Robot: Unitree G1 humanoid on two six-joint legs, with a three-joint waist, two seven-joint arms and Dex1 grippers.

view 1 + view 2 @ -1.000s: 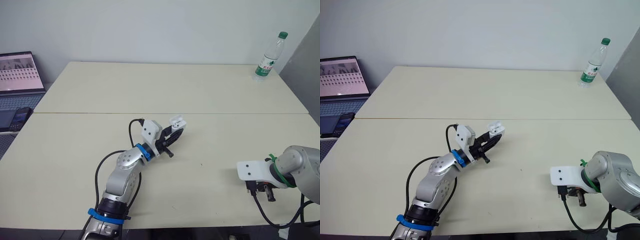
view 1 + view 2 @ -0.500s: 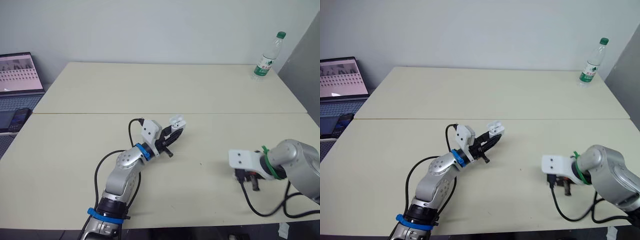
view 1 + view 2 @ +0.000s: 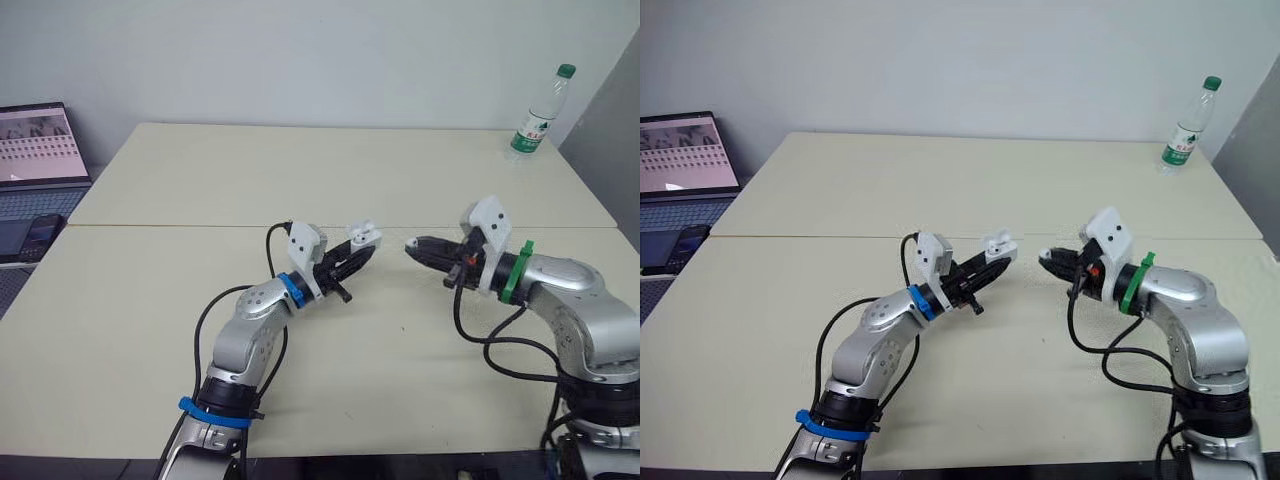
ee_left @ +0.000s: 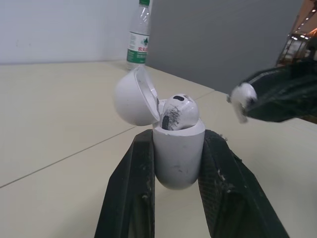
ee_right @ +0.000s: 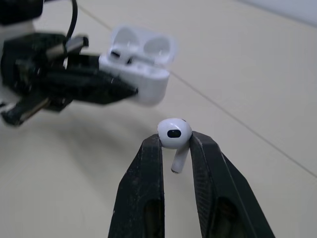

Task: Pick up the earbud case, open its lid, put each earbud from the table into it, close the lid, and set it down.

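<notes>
You have the earbud case (image 4: pixel 178 153) at centre frame in the head views. Its lid is tipped open and one earbud (image 4: pixel 174 111) is seated inside. The left gripper (image 3: pixel 355 255) is clamped on the case body from both sides. Just right of it, and not touching, the right gripper (image 3: pixel 415 246) pinches the second earbud (image 5: pixel 174 133) by its head. Both are over the pale tabletop (image 3: pixel 300 180). A water bottle (image 3: pixel 538 108) stands at upper right, and a laptop (image 3: pixel 35 160) sits at the left edge.

The left claw (image 4: pixel 178 138) covers both sides of the earbud case (image 4: pixel 177 159); the laptop (image 3: pixel 35 148) is cut off.
</notes>
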